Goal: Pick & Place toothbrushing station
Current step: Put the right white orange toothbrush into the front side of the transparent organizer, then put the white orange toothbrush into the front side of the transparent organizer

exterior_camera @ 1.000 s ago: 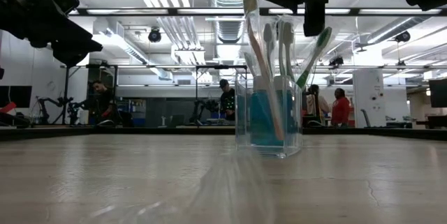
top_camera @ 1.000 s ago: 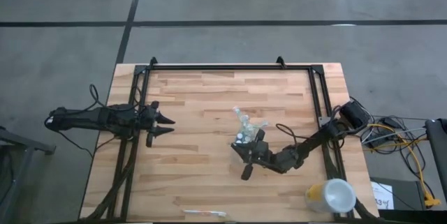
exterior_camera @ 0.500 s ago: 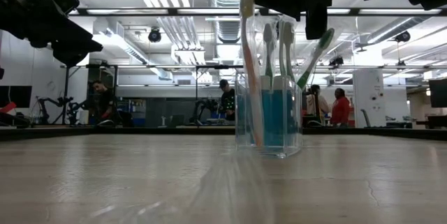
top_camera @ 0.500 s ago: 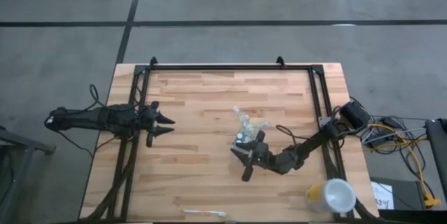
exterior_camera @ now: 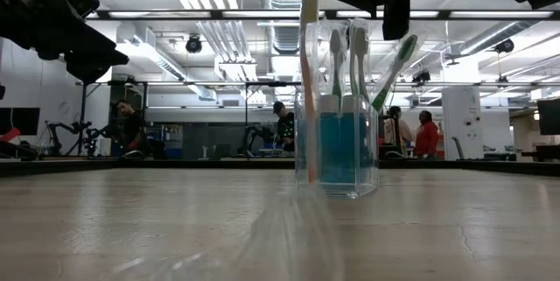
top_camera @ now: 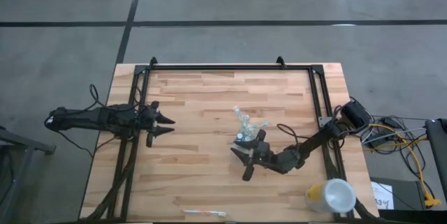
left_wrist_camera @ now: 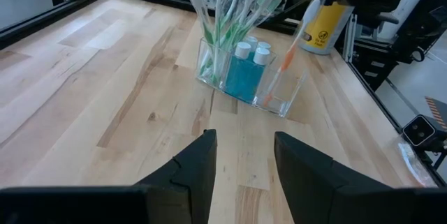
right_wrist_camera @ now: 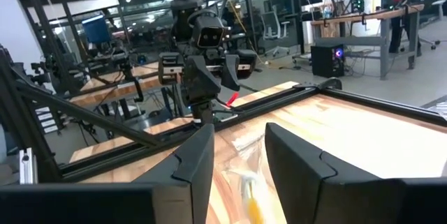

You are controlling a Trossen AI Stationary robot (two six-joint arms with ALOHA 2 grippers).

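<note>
Wooden table (top_camera: 202,105): your clear cup (left_wrist_camera: 246,88) of toothbrushes (left_wrist_camera: 230,1) stands right of centre. Your right gripper (top_camera: 242,162) hangs just above it, fingers apart and empty. Your left gripper (top_camera: 162,123) waits far left, fingers apart. Drop too low and you could tip the cup.

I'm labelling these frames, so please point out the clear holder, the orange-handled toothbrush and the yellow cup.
clear holder (left_wrist_camera: 283,98): left wrist view, on its bare clear end wall.
orange-handled toothbrush (left_wrist_camera: 281,69): left wrist view, on the middle of its orange handle.
yellow cup (left_wrist_camera: 325,30): left wrist view, on its yellow side.
</note>
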